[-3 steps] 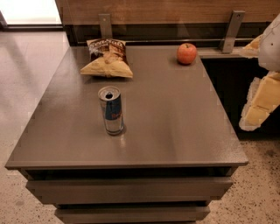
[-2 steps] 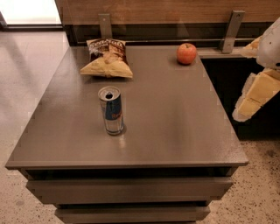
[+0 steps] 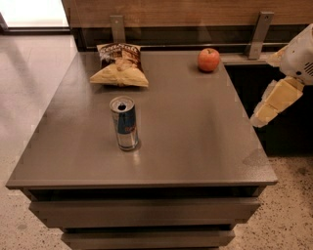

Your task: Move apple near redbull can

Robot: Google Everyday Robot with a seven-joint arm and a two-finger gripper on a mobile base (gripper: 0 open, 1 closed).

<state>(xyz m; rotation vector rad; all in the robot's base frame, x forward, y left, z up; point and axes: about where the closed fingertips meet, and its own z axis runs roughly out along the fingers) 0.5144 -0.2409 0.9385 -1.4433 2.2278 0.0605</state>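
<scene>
Item 1. Gripper (image 3: 264, 111): a cream-yellow pincer on a white arm housing (image 3: 299, 54). It hangs far to the right of the can, past the table's right edge and above the dark gap beside it, angled down and to the left. It touches nothing. It is fully open.

Item 2. Apple (image 3: 209, 59): round and red-orange with a small stem dimple on top, resting on the table. It lies behind and to the right of the can, well apart from it, close to the table's far right corner. The gripper is clear of it.

Item 3. Table (image 3: 195, 141): a flat grey-brown rectangular top with matte sheen and two drawer-like fronts (image 3: 146, 212) beneath its near edge. It bears the can, the apple and the bag.

Item 4. Redbull can (image 3: 125, 123): slim, blue and silver, with a silver pull-tab top. It stands upright, left of the table's centre. This is the landmark for all entries.

Item 5. Chip bag (image 3: 120, 66): yellow-brown with a dark printed top, crinkled, lying flat. It is directly behind the can, near it but not touching.

Item 6. Metal brackets (image 3: 117, 27) (image 3: 259, 33): two grey uprights fixed to a wooden wall panel (image 3: 186, 10), behind the can beyond the table's far edge.

Item 7. Floor (image 3: 288, 215): speckled pale terrazzo, below and around the table.
</scene>
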